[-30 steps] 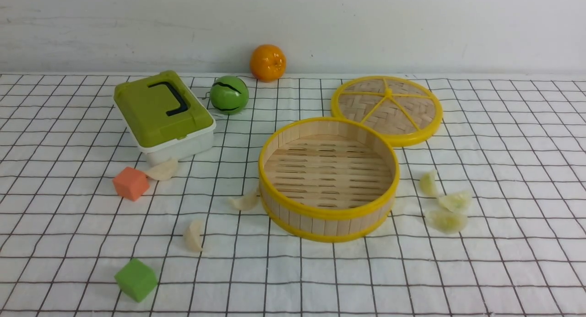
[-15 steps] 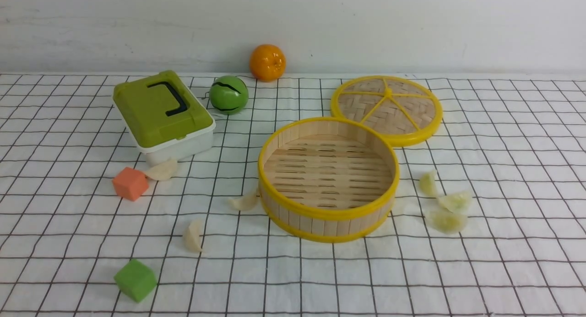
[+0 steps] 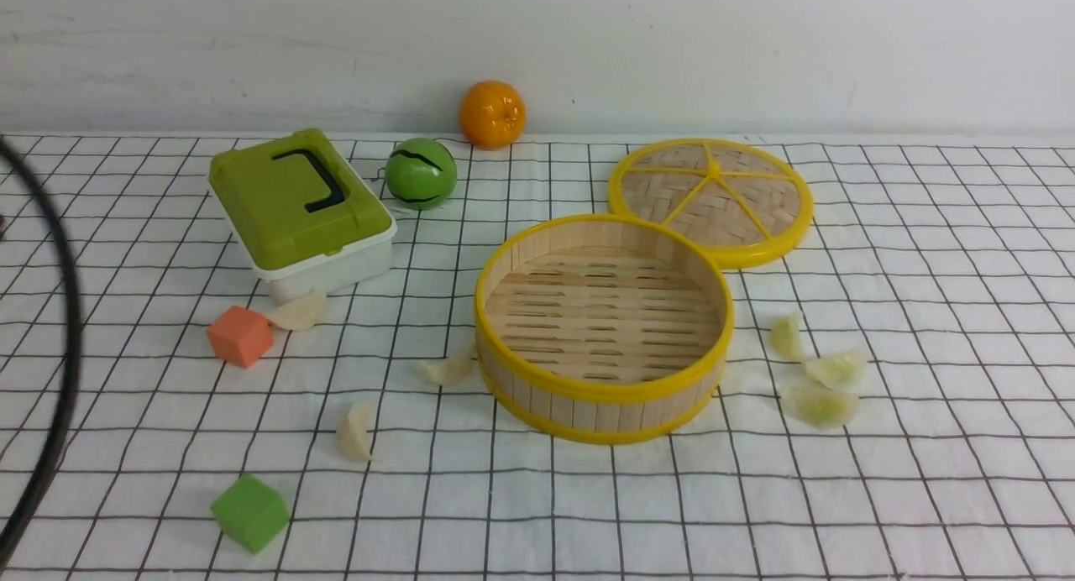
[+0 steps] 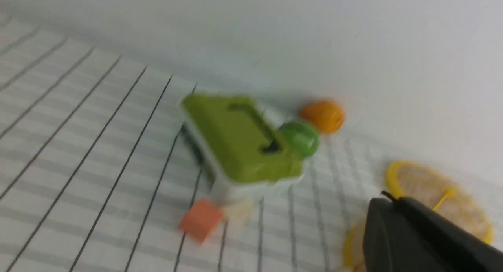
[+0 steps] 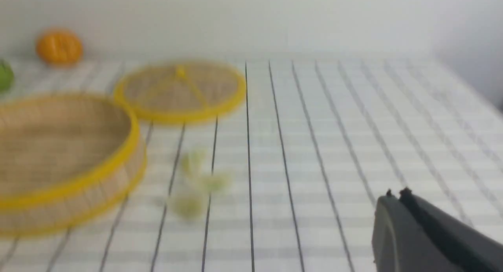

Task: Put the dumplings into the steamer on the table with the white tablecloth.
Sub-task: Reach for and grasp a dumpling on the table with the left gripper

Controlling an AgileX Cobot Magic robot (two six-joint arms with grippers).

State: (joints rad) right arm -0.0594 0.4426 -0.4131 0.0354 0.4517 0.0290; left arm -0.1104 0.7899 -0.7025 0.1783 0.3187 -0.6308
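A white box with an olive-green lid [image 3: 300, 199] and a dark recessed handle sits at the far left, turned at an angle. Just right of it, slightly farther back, is a green ball [image 3: 421, 174] with a wavy black stripe. Beyond that, an orange fruit [image 3: 492, 114] rests against the pale wall [image 3: 756, 44]. A flat woven lid [image 3: 710, 201] with a yellow rim and spokes lies far right of centre. An orange cube [image 3: 240, 336] sits just in front of the box. A green cube [image 3: 249, 512] lies nearer still, well apart.

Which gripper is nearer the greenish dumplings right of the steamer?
Right. The right gripper faces the greenish dumplings nearby; the left gripper faces the green box, across the steamer from them.
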